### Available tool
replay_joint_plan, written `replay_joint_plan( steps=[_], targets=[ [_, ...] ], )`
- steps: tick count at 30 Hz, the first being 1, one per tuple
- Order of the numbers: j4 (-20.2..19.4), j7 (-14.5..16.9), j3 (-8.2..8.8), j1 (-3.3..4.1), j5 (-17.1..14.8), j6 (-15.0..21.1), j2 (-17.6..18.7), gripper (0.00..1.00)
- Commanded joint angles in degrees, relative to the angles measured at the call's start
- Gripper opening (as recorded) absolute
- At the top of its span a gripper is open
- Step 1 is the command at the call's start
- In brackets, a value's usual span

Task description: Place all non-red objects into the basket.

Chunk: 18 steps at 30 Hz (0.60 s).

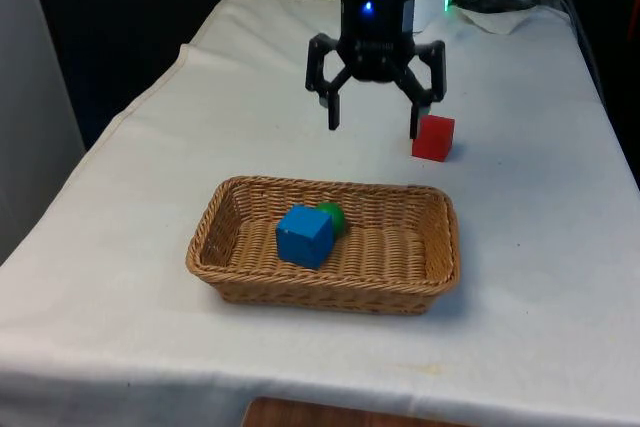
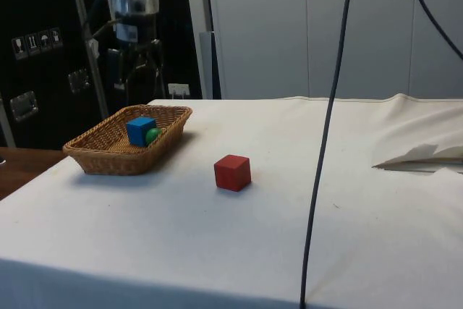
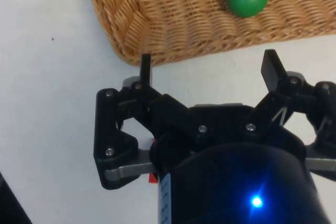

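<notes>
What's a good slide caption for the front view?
Open pincer above the cloth; blue cube and green ball in basket, red cube outside.

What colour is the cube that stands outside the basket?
Red. The cube sits on the white cloth apart from the basket, clearest in the side view.

No readable text appeared anywhere. Small pictogram stickers (image 2: 37, 43) sat on the dark cabinet in the side view, seemingly handling symbols, though too small to tell.
</notes>
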<state>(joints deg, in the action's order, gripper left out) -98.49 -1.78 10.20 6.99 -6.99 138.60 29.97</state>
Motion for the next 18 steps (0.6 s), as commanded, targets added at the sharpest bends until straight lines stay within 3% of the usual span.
replay_joint_plan(
  steps=[1,5,6,9,15,18],
  targets=[
    [-0.92,0.06,0.11,0.23,0.34,-0.46,-1.38,1.00],
    [-2.64,0.57,0.17,0.29,0.52,-1.49,-3.90,1.00],
    [-1.89,0.69,0.00,0.06,0.11,-1.32,-3.04,1.00],
    [-4.35,0.92,0.11,0.34,0.74,-2.23,-6.19,1.00],
    [-6.13,1.66,0.00,0.34,0.52,-2.86,-8.37,1.00],
    [-8.42,1.95,0.06,0.74,1.09,-3.61,-11.17,1.00]
  ],
)
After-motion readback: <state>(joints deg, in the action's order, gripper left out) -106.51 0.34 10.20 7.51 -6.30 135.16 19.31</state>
